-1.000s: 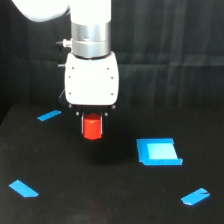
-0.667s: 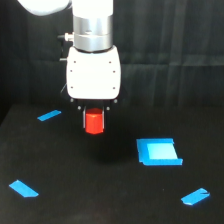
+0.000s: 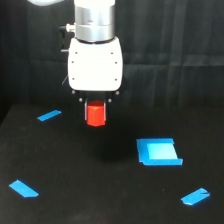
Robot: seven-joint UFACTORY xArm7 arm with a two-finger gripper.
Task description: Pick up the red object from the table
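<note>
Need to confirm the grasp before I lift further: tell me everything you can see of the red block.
The red block is small, red-orange and faceted, matte like plastic. It hangs upright just under the white pincer, whose dark fingers flank its sides; its top is hidden between them. It appears clear of the black table, with a faint shadow below. Nothing else touches it.

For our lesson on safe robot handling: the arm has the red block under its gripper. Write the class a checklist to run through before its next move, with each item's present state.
1. The red object sits between the fingers of the gripper: ok.
2. Block is off the table: ok, black surface shows below it.
3. Block hangs upright, not tilted: ok.
4. Grip firmness: cannot tell, the finger pads are hidden in the dark.
5. Blue square lies apart from the block, toward the exterior view's right: ok.
6. Blue strip on the exterior view's left untouched: ok.
</note>
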